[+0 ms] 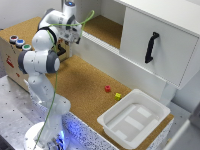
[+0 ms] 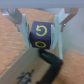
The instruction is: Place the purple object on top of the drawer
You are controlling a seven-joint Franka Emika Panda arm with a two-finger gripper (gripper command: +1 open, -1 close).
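Note:
A purple object with a yellow letter-like mark sits between my gripper fingers, which are shut on its two sides and hold it above the cork surface. In the exterior view the gripper hangs at the left, beside the cardboard box. The purple object itself is hidden there by the hand. The drawer is a white unit with a black handle at the exterior view's right, far from the gripper. Its flat white top runs along the upper right.
Several coloured round pieces sit on the cardboard box. A red block and a yellow-green block lie on the cork table near a white tray. A black part lies just under the gripper by the box edge.

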